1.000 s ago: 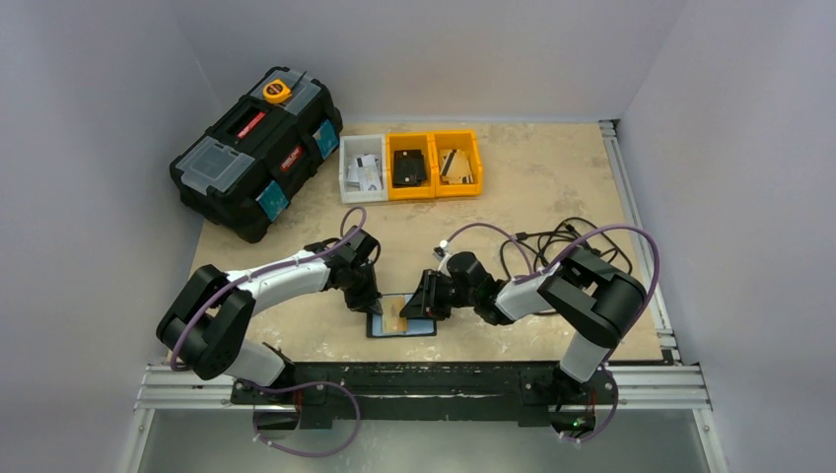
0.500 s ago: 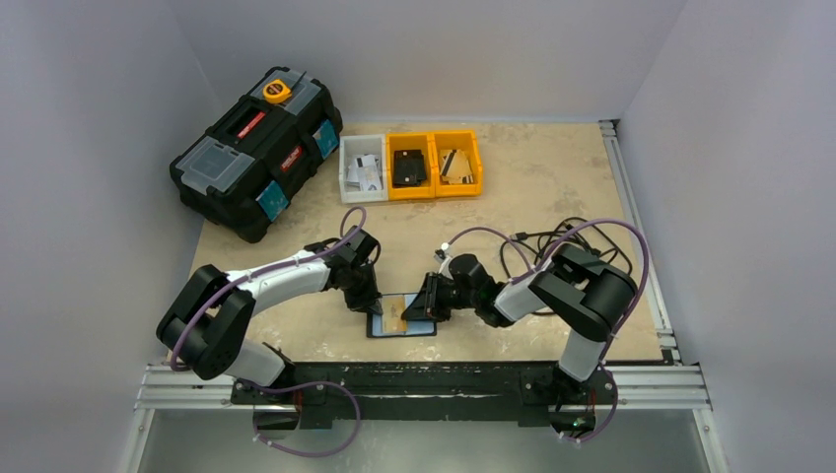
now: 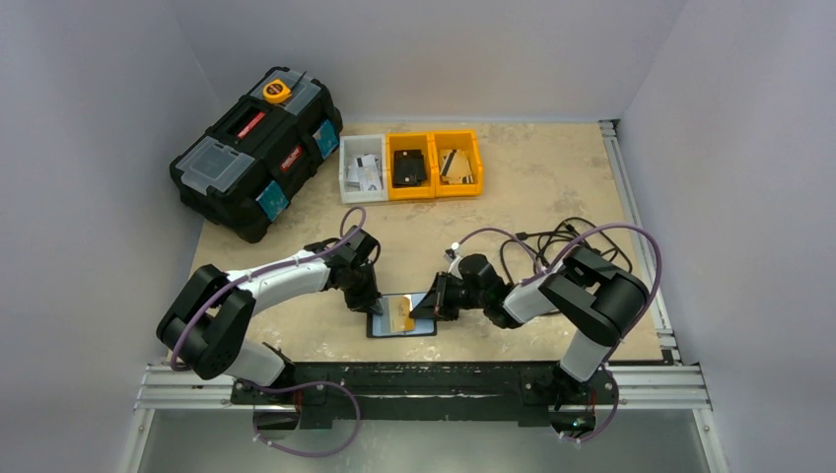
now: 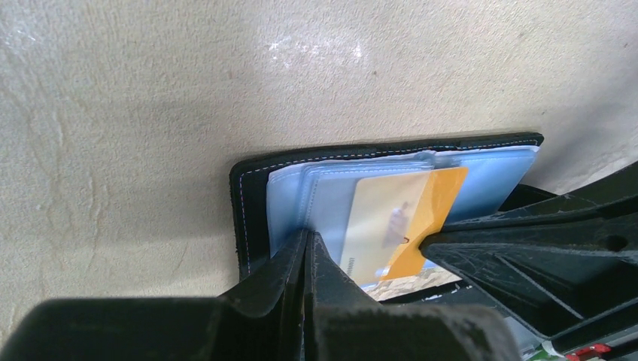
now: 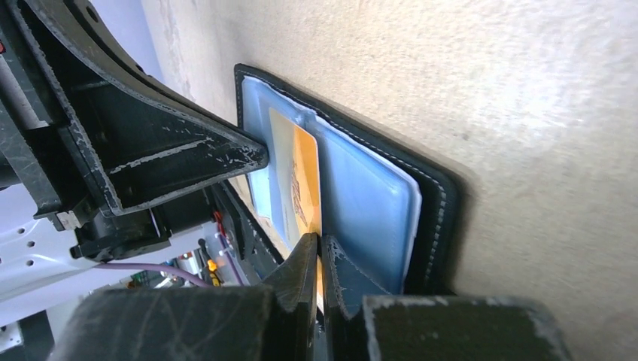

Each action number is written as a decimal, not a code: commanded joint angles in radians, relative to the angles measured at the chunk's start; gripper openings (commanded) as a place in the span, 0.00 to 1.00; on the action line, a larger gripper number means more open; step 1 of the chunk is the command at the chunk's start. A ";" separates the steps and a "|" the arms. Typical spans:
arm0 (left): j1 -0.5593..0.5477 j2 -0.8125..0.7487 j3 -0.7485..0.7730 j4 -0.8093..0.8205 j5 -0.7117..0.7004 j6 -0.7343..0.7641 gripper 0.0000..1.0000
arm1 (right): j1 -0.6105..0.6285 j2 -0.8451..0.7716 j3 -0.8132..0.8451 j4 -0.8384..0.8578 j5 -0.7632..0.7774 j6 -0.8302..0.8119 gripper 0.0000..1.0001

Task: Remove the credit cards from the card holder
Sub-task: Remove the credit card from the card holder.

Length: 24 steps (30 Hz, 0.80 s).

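Note:
The card holder [image 3: 389, 329] lies open near the table's front edge, black-rimmed [image 4: 248, 195] [image 5: 440, 203] with pale blue inner pockets. One of the credit cards [image 4: 391, 218] [image 5: 305, 180], cream and orange, sticks partly out of a pocket and shows from above as an orange patch [image 3: 400, 316]. My right gripper [image 3: 426, 307] [image 5: 320, 241] is shut on that card's right edge. My left gripper [image 3: 376, 306] [image 4: 307, 235] is shut, with its tips pressed down on the holder's left pocket. Any other cards are hidden inside the pockets.
A large black toolbox [image 3: 258, 148] stands at the back left. A white bin [image 3: 346, 182] and two orange bins [image 3: 410, 194] [image 3: 475, 158] holding wallets and cards sit at the back centre. Loose cables [image 3: 552, 241] lie behind the right arm.
My right gripper's jaws have closed onto the orange card's edge and the arm has shifted slightly right. More of the card shows now. The left arm has stayed still.

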 commanded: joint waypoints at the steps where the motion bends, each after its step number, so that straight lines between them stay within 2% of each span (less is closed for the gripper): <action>1: 0.003 0.045 -0.043 -0.016 -0.069 0.012 0.00 | -0.022 -0.043 -0.022 -0.031 0.020 -0.038 0.00; 6: 0.005 0.051 -0.037 -0.009 -0.058 0.015 0.00 | -0.022 0.008 -0.014 0.017 -0.010 -0.030 0.25; 9: 0.005 0.051 -0.037 -0.005 -0.054 0.015 0.00 | -0.022 0.032 -0.003 0.034 -0.017 -0.024 0.28; 17: 0.004 0.051 -0.034 -0.002 -0.048 0.017 0.00 | -0.021 0.068 0.026 0.043 -0.029 -0.023 0.19; 24: 0.003 0.044 -0.031 -0.008 -0.051 0.017 0.00 | -0.023 0.035 0.012 0.018 -0.027 -0.025 0.00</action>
